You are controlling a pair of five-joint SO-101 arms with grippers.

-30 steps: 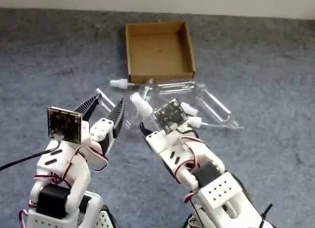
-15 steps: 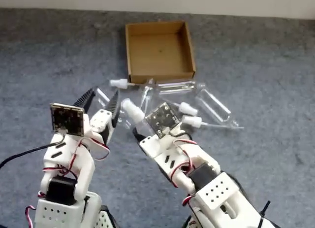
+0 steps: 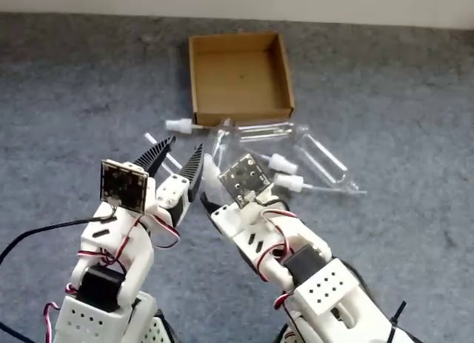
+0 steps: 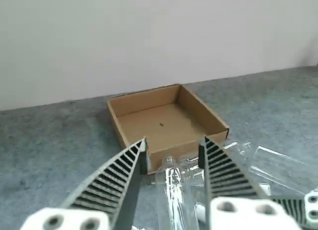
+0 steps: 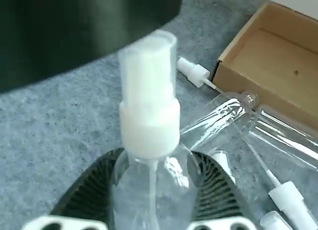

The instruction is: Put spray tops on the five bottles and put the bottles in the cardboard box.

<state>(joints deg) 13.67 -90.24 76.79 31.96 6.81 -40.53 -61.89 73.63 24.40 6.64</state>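
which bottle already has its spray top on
The bottle in the right gripper: its white spray top is fitted. The other bottles lie uncapped on the carpet by the box.

Looks like a robot lab or test desk. Grey fuzzy mat [image 3: 385, 98] on top, plain white wall [image 4: 149, 36] at the far side. Two robot arms [image 3: 118, 261] w/ bare wires [image 3: 261, 256] & small boards [image 3: 122, 187].

I hold a clear bottle [image 5: 149, 190] upright in my right pincer [image 5: 156, 158], with its white spray top [image 5: 149, 111] on. Other clear bottles [image 3: 263, 130] lie uncapped on their sides just in front of the open cardboard box [image 3: 241, 76], with loose white spray tops [image 3: 281, 164] among them.
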